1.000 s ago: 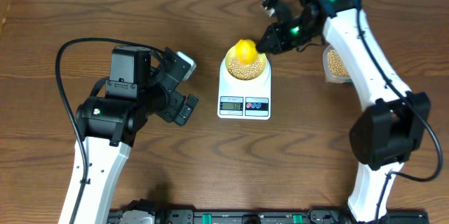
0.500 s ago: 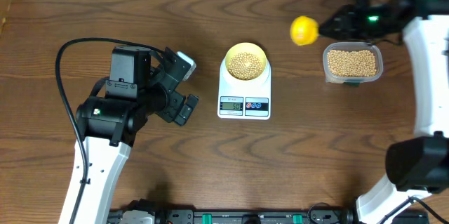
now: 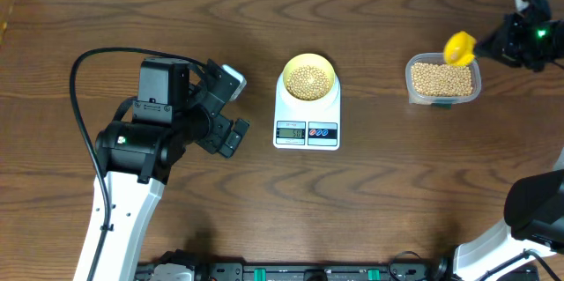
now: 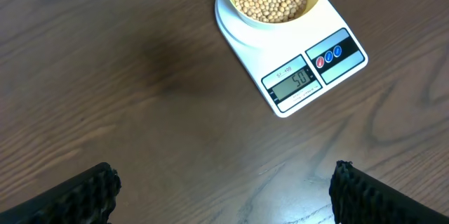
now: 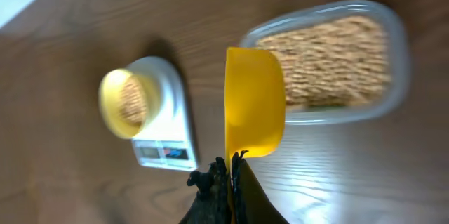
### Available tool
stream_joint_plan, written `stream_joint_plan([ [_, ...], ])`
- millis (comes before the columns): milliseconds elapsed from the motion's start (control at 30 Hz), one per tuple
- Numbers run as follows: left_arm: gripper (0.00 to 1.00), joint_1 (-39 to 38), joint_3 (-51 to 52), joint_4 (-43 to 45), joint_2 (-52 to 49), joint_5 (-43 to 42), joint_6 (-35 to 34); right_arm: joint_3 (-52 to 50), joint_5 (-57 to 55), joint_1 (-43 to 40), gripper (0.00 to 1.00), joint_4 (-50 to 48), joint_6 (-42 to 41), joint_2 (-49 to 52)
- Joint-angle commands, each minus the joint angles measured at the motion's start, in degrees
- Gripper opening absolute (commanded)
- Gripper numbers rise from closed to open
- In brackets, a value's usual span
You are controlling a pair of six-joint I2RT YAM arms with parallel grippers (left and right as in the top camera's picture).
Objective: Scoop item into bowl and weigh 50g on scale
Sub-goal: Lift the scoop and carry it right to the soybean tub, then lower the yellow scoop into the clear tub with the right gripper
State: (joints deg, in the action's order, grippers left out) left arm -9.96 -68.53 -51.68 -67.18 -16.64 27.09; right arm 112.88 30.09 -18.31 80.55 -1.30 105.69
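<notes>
The bowl [image 3: 285, 74] sits on the scale [image 3: 306, 127], full w/ beans [image 3: 307, 79]. The left gripper [image 3: 236, 109] is just left of the scale, jaws wide, holding nothing. Well right of the scale, the right gripper [image 3: 490, 45] is clamped on a yellow scoop [image 3: 459, 48], over a clear tub [image 3: 410, 83] w/ more beans.

Tan beans [image 3: 308, 79], cream bowl [image 3: 309, 59], white scale [image 3: 307, 131] — yellow scoop [image 3: 459, 48].
</notes>
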Motion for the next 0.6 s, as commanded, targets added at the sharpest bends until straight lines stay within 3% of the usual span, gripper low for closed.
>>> stream_joint_plan([
  [0,0.98,0.24,0.07,-0.15,-0.17,-0.87,0.74,1.01,-8.09,1.49,0.01,-0.5,-5.2,-0.79],
  [367,0.98,0.24,0.07,-0.15,-0.17,-0.87,0.74,-2.36,-37.97,13.62,0.01,-2.12,-16.13,-0.55],
  [567,0.98,0.24,0.07,-0.15,-0.17,-0.87,0.74,-5.73,-45.48,19.63,0.01,-6.05,-17.99,-0.55],
])
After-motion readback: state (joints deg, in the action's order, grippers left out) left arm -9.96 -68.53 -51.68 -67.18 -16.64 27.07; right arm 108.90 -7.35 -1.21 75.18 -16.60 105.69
